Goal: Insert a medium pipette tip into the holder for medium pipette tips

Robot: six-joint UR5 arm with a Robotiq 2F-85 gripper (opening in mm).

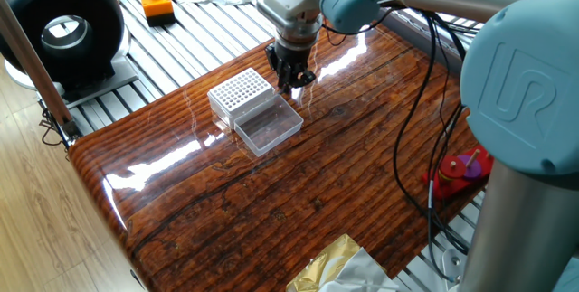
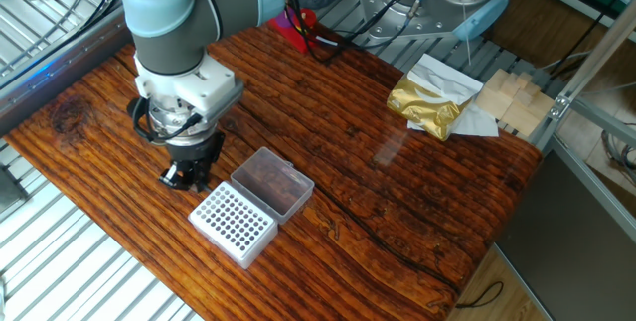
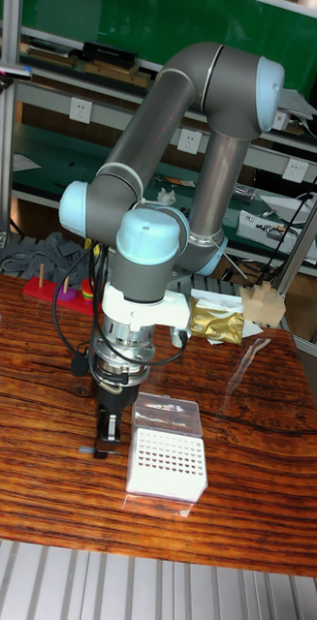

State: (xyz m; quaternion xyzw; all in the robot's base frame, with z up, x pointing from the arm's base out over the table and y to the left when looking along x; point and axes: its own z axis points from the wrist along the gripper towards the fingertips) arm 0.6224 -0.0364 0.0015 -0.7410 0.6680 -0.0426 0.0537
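Note:
The holder for medium pipette tips [image 1: 241, 89] is a small clear box with a white grid of holes, and its clear lid [image 1: 269, 125] lies open beside it. It also shows in the other fixed view [image 2: 232, 222] and in the tall view [image 3: 168, 458]. My gripper [image 1: 291, 80] [image 2: 184, 174] [image 3: 108, 441] points straight down with its fingertips at the table surface, just beside the holder's far side. The dark fingers stand close together. A thin small piece [image 3: 88, 451] sticks out sideways at the fingertips; I cannot tell whether it is the pipette tip or whether it is gripped.
A gold foil bag [image 2: 427, 102] and wooden blocks [image 2: 512, 97] lie at one end of the wooden table. A red ring toy [image 1: 461, 170] sits at the table's edge. An orange box with a red button [image 1: 157, 1] and a black round fan [image 1: 63, 28] stand off the table.

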